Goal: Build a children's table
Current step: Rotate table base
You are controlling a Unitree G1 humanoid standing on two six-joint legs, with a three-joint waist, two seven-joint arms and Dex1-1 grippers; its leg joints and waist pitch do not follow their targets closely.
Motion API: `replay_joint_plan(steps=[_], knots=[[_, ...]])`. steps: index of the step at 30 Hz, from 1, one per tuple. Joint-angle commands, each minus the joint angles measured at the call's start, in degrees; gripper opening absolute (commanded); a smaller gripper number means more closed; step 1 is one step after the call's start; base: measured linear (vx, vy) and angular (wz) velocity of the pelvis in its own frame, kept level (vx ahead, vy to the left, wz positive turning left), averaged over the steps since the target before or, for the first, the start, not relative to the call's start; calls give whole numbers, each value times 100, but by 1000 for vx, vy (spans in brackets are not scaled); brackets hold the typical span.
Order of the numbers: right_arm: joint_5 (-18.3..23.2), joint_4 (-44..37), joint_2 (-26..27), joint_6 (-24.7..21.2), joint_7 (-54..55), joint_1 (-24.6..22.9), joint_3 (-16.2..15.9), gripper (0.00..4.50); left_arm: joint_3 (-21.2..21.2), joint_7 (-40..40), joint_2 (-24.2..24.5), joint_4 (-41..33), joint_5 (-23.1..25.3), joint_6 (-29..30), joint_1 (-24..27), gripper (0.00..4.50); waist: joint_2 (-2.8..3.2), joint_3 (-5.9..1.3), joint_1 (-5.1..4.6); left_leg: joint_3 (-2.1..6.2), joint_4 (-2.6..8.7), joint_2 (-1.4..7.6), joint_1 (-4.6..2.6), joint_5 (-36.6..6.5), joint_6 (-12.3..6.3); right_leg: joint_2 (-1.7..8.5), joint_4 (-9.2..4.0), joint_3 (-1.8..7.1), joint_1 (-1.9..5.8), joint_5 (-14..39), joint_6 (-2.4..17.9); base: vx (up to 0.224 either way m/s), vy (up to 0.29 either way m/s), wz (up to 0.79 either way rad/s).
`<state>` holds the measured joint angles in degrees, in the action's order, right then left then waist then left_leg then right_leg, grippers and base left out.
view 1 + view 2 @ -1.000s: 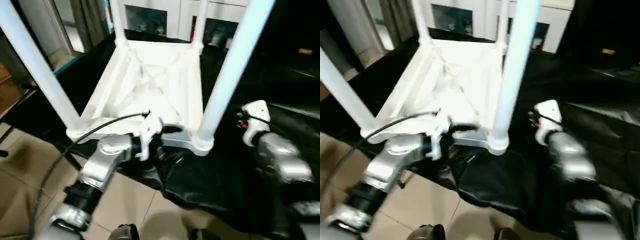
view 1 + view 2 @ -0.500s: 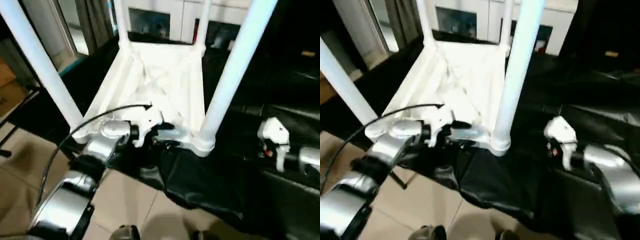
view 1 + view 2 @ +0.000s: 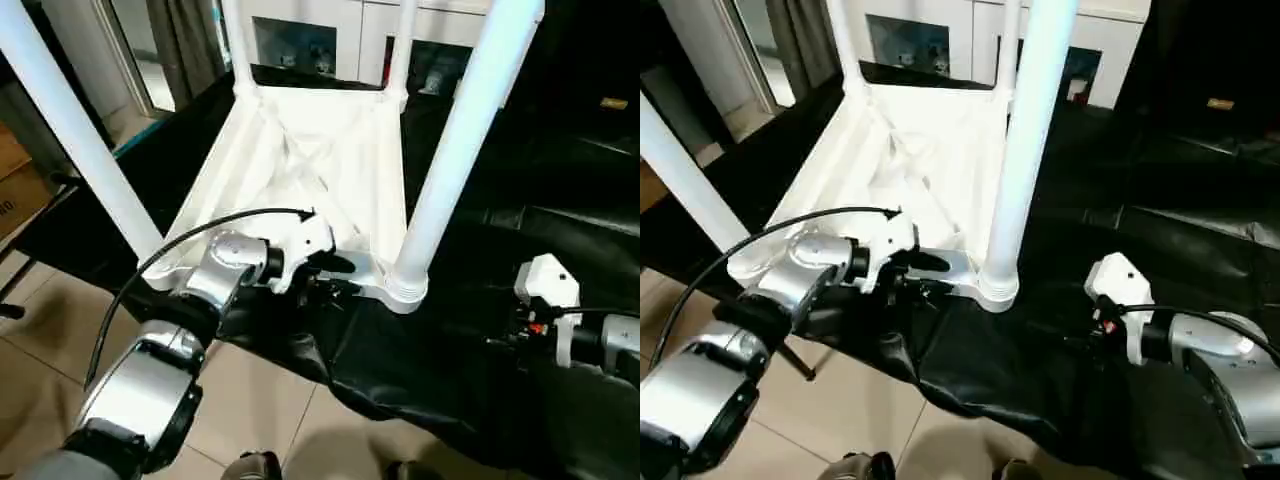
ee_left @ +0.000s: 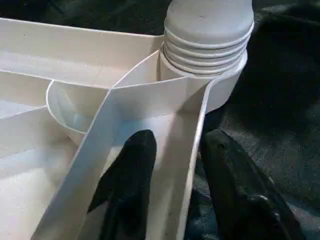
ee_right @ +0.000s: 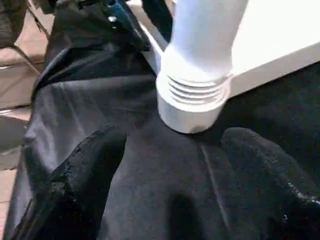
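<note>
- My left hand [image 4: 170,185] sits at about 7 o'clock, on the near rim of the table [image 3: 320,170]. One black finger [image 4: 131,175] is inside the ribbed underside and the other is outside on the cloth, so the thin white rim wall runs between them. They sit close on either side of it, but I can't tell whether they actually pinch it.
- My right hand [image 5: 170,165] is low at about 4 o'clock, over the black cloth [image 3: 450,370]. Its fingers are spread wide with nothing between them, and they point at the base of the near right leg [image 3: 460,140] without touching it.
- The table lies upside down at the centre of the counter [image 3: 560,180], on that cloth, with its ribbed underside facing up. Its near edge is close to the counter's near edge.
- All four legs stand upright in the corner sockets. The near right leg's ridged collar [image 5: 195,95] is seated in its socket, just beside my left hand. The near left leg [image 3: 75,130] rises at about 10 o'clock. The two far legs [image 3: 400,50] stand at about 12 o'clock.
- Tiled floor [image 3: 250,400] shows below the counter's near edge, at 6 o'clock.
- Past the table, at 12 o'clock, is a white cabinet [image 3: 330,30] with glass doors.
</note>
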<state>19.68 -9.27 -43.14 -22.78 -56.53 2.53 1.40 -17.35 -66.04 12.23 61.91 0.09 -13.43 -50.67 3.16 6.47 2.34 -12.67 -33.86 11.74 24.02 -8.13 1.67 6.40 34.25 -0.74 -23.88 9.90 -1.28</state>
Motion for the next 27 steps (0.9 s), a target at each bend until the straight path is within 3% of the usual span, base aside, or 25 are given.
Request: replay_joint_plan(steps=[1, 17, 18, 19, 21, 23, 26, 27], knots=[[20, -189, -68, -122, 35, -38, 62, 369, -56, -48, 16, 202, 172, -34, -64, 147, -88, -411, -3, 135, 446, 80, -241, -2098, -216, 92, -519, 21, 184, 1887, 1190, 0, 0, 0], [21, -60, 66, -171, 137, 100, 7, 369, -116, -177, 58, 447, 507, -76, -222, 24, -90, -383, -34, 144, 488, 95, -262, -2394, -95, 125, -586, 34, 137, 2420, 1102, 0, 0, 0], [40, -54, 81, -183, 139, 100, 15, 369, -110, -184, 56, 434, 498, -48, -218, 10, -90, -383, -34, 144, 488, 95, -262, -2394, -95, 125, -586, 34, 137, 2420, 1102, 0, 0, 0], [63, -36, 125, -207, 180, 97, 35, 369, -87, -196, 48, 332, 453, 78, -170, 5, -45, -389, -48, 167, 507, 95, -225, -2359, -73, 129, -551, 20, 170, 2313, 1115, 0, 0, 0], [108, -32, 182, -242, 223, 70, 58, 395, -8, -222, -2, 64, 323, 275, -24, 3, -55, -390, -63, 170, 530, 109, -220, -2343, -84, 127, -547, 16, 185, 2087, 1183, 0, 0, 0], [145, -106, 226, -259, 266, -18, 55, 405, 155, -158, -123, -420, 118, 433, 264, 0, -59, -395, -72, 148, 518, 109, -222, -2169, -201, 118, -539, 17, 194, 1775, 1284, 0, 0, 0], [161, -180, 278, -279, 322, -90, 54, 439, 250, 9, -211, -878, -30, 611, 543, 0, -73, -421, -61, 118, 485, 94, -221, -1870, -410, 125, -545, 24, 210, 1637, 1284, 0, 0, 0], [135, -200, 305, -250, 371, -115, 57, 439, 274, 74, -234, -1031, -68, 681, 638, 0, -104, -423, -59, 99, 471, 81, -214, -1752, -508, 109, -564, 23, 187, 1674, 1224, 0, 0, 0]])
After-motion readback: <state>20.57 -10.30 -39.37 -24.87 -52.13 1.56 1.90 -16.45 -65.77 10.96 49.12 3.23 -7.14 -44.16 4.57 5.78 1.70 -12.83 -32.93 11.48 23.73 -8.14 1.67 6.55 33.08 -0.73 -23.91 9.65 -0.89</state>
